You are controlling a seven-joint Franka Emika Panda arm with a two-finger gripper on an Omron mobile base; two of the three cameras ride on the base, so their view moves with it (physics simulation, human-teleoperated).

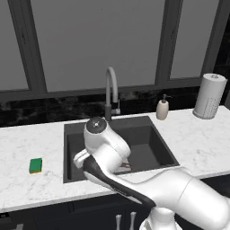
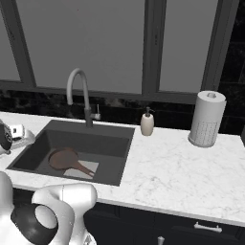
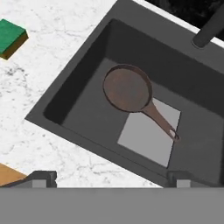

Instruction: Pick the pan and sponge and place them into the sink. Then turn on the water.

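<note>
The dark reddish-brown pan (image 3: 127, 89) lies flat on the bottom of the dark grey sink (image 3: 78, 113). Its long handle reaches over the light grey square patch (image 3: 148, 135). In the right base view the pan (image 2: 62, 159) sits in the left part of the sink (image 2: 112, 143). The green and yellow sponge (image 1: 35, 165) rests on the white marble counter left of the sink (image 1: 148, 130), and also appears as the sponge (image 3: 11, 37) at the hand view's upper left. My gripper (image 3: 111, 178) hangs open above the sink's near rim, holding nothing. The gooseneck faucet (image 1: 111, 90) stands behind the basin; no water runs.
A beige soap dispenser (image 2: 147, 123) stands behind the sink's right corner. A paper towel roll (image 2: 206, 118) stands further right on the counter. A tan-orange corner (image 3: 8, 175) shows at the hand view's lower left. Windows rise behind the counter.
</note>
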